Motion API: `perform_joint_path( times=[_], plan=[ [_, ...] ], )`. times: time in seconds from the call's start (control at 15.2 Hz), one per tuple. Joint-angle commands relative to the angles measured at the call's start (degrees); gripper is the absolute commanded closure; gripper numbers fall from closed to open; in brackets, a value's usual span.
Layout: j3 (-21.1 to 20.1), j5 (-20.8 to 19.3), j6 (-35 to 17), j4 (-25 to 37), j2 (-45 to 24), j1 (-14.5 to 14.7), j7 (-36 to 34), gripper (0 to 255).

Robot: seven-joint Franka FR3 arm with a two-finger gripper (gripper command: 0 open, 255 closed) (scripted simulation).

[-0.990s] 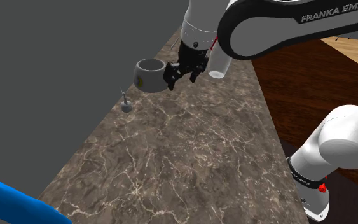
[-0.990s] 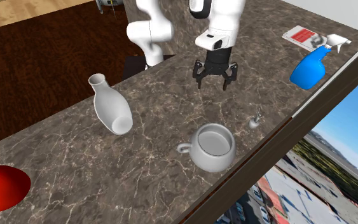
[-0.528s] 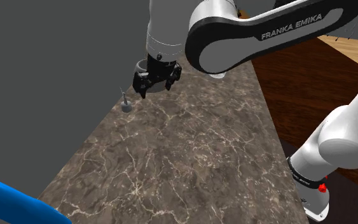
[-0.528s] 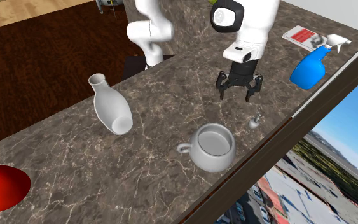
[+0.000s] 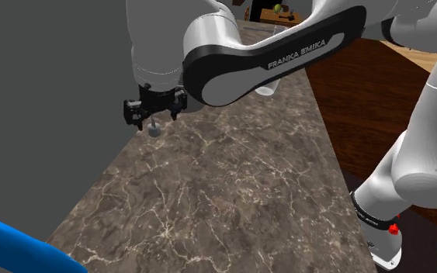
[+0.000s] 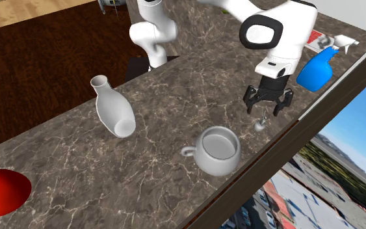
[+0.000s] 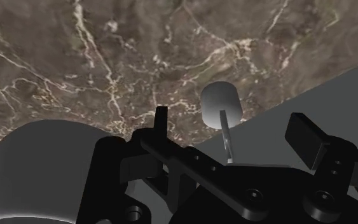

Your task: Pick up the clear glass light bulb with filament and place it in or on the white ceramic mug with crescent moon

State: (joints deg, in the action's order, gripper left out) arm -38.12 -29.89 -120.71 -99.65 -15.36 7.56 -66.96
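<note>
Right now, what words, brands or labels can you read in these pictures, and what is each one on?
"FRANKA EMIKA": white letters on the black part of the arm, in the shoulder view.
Red label on the flat white item behind the spray bottle, in the second exterior view: too small to read.
No other text can be read.

A brown marble counter (image 5: 232, 194) stands between wooden floor (image 5: 356, 116) and grey wall (image 5: 46, 93).
</note>
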Motion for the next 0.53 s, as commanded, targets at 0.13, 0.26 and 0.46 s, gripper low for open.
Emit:
perform_joint_path(
  times=[0.13, 0.26, 0.46],
  plan=[
    [0.7, -2.1, -1.4, 0.3, -2.4, 0.8, -1.5, 0],
    [1.1, -2.9, -2.4, 0.0, -3.3, 0.9, -2.0, 0],
    [1.4, -3.6, -3.1, -0.1, -4.1, 1.0, -2.3, 0]
  ],
)
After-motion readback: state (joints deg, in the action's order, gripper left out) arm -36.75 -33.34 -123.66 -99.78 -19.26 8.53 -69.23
